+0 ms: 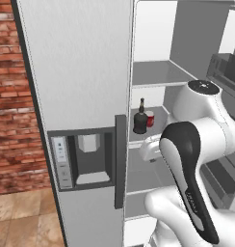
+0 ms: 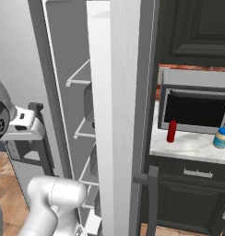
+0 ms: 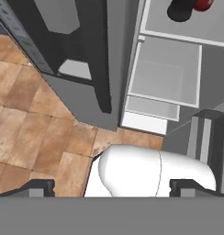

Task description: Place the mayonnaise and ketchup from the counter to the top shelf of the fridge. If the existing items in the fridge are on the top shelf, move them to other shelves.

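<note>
Here, fingers [image 3: 112,187] wide apart, tips cut off; black bottle [image 3: 180,10] & red container [image 3: 203,4] cropped.

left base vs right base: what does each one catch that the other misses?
Left base alone: the black bottle and small red container side by side on a middle fridge shelf, the bare top shelf above them, and the water dispenser.
Right base alone: the ketchup and mayonnaise standing apart on the counter, in front of a microwave.
Both: the open fridge and the white arm.
</note>
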You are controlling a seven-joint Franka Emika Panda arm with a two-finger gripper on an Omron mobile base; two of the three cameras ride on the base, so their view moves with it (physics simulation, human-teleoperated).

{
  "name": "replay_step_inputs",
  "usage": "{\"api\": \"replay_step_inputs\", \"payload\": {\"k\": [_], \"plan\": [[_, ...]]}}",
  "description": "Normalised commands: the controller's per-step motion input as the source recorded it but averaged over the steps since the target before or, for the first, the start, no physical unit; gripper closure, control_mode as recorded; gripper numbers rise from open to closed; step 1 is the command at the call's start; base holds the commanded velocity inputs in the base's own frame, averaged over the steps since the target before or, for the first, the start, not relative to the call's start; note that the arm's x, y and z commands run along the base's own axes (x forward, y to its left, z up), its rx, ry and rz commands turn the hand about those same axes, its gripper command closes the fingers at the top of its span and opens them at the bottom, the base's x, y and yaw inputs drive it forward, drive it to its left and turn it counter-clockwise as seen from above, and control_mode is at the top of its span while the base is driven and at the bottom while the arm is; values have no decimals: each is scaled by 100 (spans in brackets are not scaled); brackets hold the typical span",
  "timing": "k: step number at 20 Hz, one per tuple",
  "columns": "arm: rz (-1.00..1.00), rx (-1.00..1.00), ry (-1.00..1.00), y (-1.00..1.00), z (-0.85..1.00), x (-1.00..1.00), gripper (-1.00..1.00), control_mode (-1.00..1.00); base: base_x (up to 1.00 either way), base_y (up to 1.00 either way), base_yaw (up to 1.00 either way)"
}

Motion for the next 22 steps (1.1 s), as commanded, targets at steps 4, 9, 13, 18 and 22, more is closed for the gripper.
{"api": "replay_step_inputs", "payload": {"k": [4, 9, 13, 18, 22], "plan": [[0, 0, 0, 0, 0, 0, -100, 100, -61, 0, 0], [0, 0, 0, 0, 0, 0, -100, 100, -90, 0, 0], [0, 0, 0, 0, 0, 0, -100, 100, -100, 0, -5], [0, 0, 0, 0, 0, 0, -100, 100, -100, -6, -33], [0, 0, 0, 0, 0, 0, -100, 100, -83, -24, -66]]}}
